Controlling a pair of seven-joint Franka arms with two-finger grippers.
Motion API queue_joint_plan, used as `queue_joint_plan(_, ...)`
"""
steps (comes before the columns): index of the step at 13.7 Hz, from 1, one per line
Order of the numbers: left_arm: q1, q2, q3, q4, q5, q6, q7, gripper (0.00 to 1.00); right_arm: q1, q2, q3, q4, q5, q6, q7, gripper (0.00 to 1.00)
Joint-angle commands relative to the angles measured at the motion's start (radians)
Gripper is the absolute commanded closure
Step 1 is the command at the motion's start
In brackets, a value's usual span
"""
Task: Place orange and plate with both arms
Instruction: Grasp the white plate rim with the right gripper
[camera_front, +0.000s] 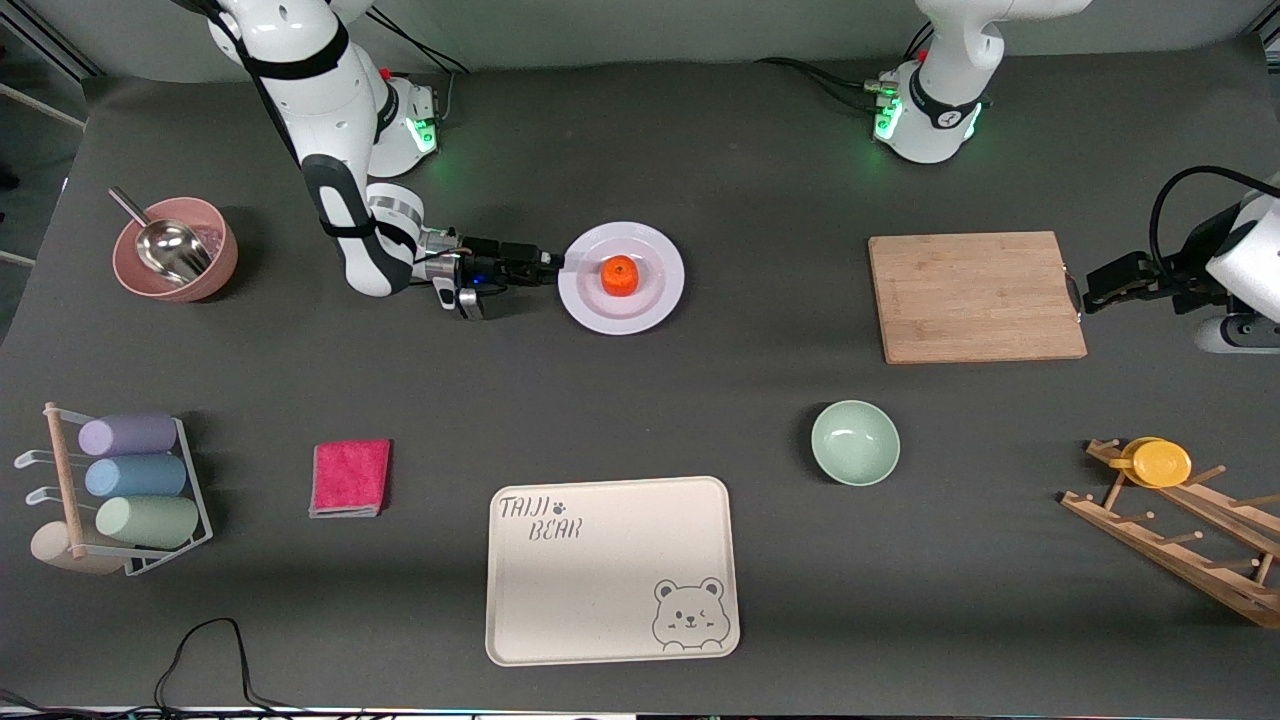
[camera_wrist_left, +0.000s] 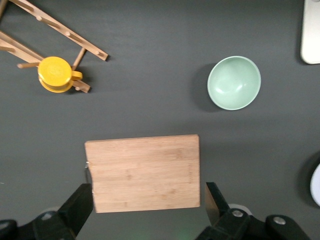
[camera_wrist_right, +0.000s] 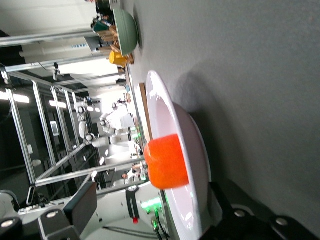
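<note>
The orange (camera_front: 620, 276) sits in the middle of the white plate (camera_front: 640, 310), which lies flat on the table toward the right arm's end. My right gripper (camera_front: 556, 262) is low at the plate's rim on the right arm's side. It is open, and the rim lies between its jaws. In the right wrist view the orange (camera_wrist_right: 166, 161) rests on the plate (camera_wrist_right: 192, 150); one finger (camera_wrist_right: 82, 207) stands well above the plate, the other lies under the rim. My left gripper (camera_front: 1095, 285) waits open and empty beside the cutting board (camera_front: 975, 296).
A pale-green bowl (camera_front: 855, 442) and the beige bear tray (camera_front: 610, 570) lie nearer the front camera. A pink bowl with a scoop (camera_front: 175, 250), a pink cloth (camera_front: 350, 477) and a cup rack (camera_front: 130, 480) are at the right arm's end. A wooden rack with a yellow cup (camera_front: 1160, 463) is at the left arm's end.
</note>
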Motion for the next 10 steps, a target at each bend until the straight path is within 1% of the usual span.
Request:
queue_joint_plan(1,-0.002,-0.002,0.003,0.004,0.030,-0.009,0.047,0.00,0.050,0.052,0.014,0.036,0.082,-0.004,-0.033,0.04)
queue_joint_plan(3,-0.004,-0.004,0.003,0.002,0.042,-0.009,0.047,0.00,0.051,0.059,0.032,0.050,0.108,-0.004,-0.035,0.05)
queue_joint_plan(4,-0.002,-0.004,0.001,0.002,0.042,-0.008,0.047,0.00,0.056,0.061,0.041,0.053,0.127,-0.004,-0.047,0.08)
queue_joint_plan(5,-0.002,-0.004,0.001,0.002,0.039,-0.005,0.046,0.00,0.056,0.065,0.043,0.055,0.130,-0.004,-0.058,0.14)
queue_joint_plan(6,-0.001,-0.002,0.001,0.002,0.035,-0.002,0.046,0.00,0.056,0.070,0.043,0.056,0.130,-0.004,-0.073,0.25)
queue_joint_plan(9,0.016,0.002,-0.016,0.005,0.022,0.006,0.046,0.00,0.056,0.090,0.043,0.065,0.130,-0.004,-0.104,0.63)
queue_joint_plan(10,0.018,0.002,-0.020,0.005,0.022,0.006,0.046,0.00,0.056,0.096,0.043,0.073,0.130,-0.004,-0.108,0.74)
